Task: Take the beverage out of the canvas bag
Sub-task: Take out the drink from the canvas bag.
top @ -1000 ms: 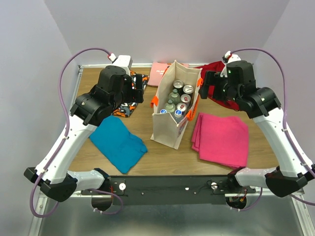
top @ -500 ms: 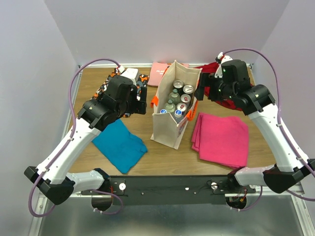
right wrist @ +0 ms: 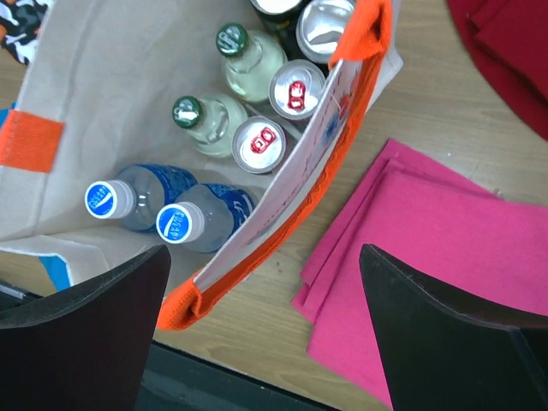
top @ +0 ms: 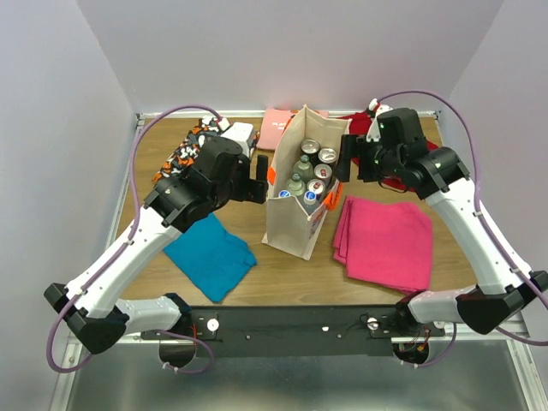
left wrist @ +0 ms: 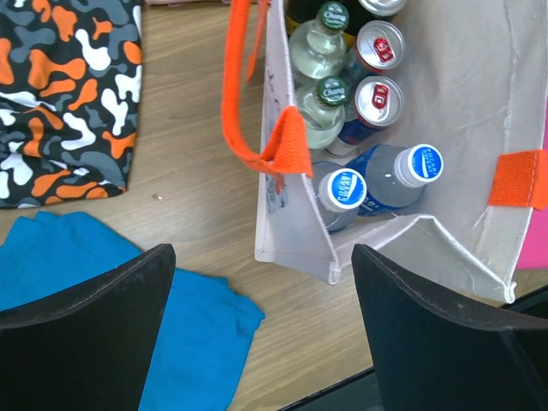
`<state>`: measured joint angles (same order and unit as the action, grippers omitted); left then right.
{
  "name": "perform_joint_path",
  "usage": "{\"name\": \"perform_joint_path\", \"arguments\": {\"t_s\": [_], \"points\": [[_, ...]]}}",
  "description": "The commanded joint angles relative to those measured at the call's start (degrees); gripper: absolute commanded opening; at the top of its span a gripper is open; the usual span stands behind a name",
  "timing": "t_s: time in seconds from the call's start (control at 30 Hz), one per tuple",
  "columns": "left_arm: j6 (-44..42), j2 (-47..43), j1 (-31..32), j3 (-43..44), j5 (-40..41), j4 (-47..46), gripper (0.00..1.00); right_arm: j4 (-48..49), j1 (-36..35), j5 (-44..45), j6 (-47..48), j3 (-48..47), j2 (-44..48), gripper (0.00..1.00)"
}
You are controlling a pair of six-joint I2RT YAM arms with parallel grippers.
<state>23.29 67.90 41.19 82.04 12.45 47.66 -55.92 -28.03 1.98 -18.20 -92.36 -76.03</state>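
The left gripper (left wrist: 263, 250) and right gripper (right wrist: 265, 249) both hang released and empty above the bag (top: 291, 224), which stands upright with the drinks (left wrist: 377, 96) packed tight inside. Fingers (left wrist: 86, 325) may not fit between neighbouring bottles (left wrist: 342, 188), an orange handle (left wrist: 240, 103) could snag one, and the soft bag may lift or topple with the pull

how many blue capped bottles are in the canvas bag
2, side by side at the canvas bag's end nearest the arm bases: one blue-capped bottle, then the second blue-capped bottle. Others could be hidden underneath.
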Motion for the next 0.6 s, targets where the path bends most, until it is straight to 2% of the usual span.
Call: {"name": "perform_joint_path", "arguments": {"t_s": [0.0,0.33,0.57], "points": [[1.58,1.45,3.54,-0.30,2.05,-2.39,0.94,-0.59,-0.01,-0.14,-1.31,3.23,1.41,1.00],[3.34,4.70,9.43,-2.49,10.13,-1.69,0.94,-1.03,0.08,0.66,-2.02,7.19,3.43,1.00],[4.40,4.35,11.10,-6.10,11.28,-1.96,0.90,-1.30,0.00,-0.04,-2.11,8.42,3.87,1.00]]}}
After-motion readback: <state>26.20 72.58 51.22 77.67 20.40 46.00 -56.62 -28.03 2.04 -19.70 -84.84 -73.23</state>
